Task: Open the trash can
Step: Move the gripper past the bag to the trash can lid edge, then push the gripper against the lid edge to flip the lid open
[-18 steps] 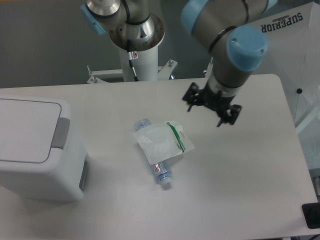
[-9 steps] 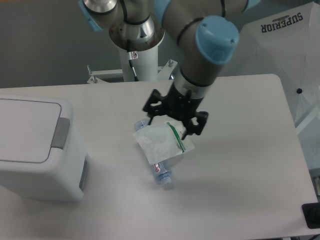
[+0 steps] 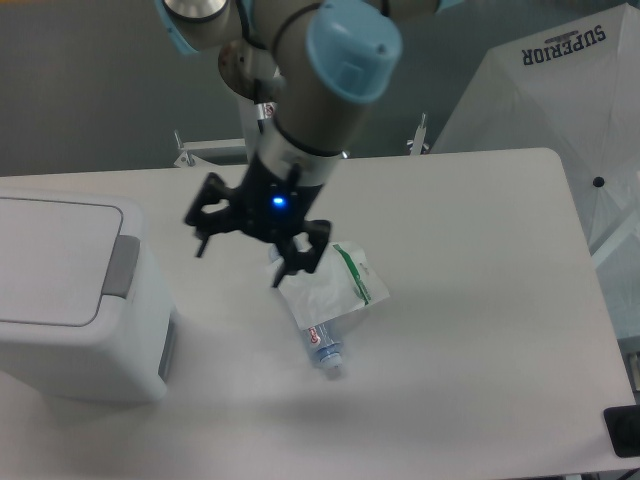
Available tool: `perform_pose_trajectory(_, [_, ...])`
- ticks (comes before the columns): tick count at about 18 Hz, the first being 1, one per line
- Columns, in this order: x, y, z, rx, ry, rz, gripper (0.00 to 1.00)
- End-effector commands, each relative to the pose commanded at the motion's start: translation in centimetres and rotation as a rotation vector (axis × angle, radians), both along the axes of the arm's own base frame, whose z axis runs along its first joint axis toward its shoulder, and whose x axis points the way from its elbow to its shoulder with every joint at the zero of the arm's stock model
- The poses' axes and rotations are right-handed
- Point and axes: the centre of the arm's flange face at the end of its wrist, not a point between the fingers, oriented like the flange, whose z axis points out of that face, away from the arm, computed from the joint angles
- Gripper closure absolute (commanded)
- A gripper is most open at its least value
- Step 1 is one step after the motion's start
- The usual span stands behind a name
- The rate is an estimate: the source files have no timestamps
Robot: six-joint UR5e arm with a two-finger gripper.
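The trash can [image 3: 70,300] is a large white boxy bin at the left edge of the table. Its flat lid is down and its grey push tab [image 3: 124,266] faces right. My gripper [image 3: 243,263] hangs above the table between the bin and the bottle, to the right of the push tab and apart from it. Its fingers are spread and hold nothing. A blue light glows on the gripper body.
A clear plastic bottle [image 3: 322,345] lies on the table right of the gripper, partly covered by a white plastic bag with a green stripe [image 3: 330,287]. A white sheet printed SUPERIOR [image 3: 560,80] stands at the back right. A small black object [image 3: 625,430] sits at the table's front right corner.
My arm has swung left across the table, from the right side, over the bag and bottle, to just right of the trash can. The bin, bag and bottle have not moved.
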Motion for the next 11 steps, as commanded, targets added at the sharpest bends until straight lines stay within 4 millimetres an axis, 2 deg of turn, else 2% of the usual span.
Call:
perform_pose_trajectory(4, [0.9,0.8,-0.3,0.01,0.005,-0.004,0.0])
perform_pose_trajectory(6, [1.8,1.5,-1.3,-0.006,-0.004,-0.021,0.0])
perform_pose_trajectory(11, [2.7,1.0,-3.0,-0.032,-0.015,-0.033,0.0])
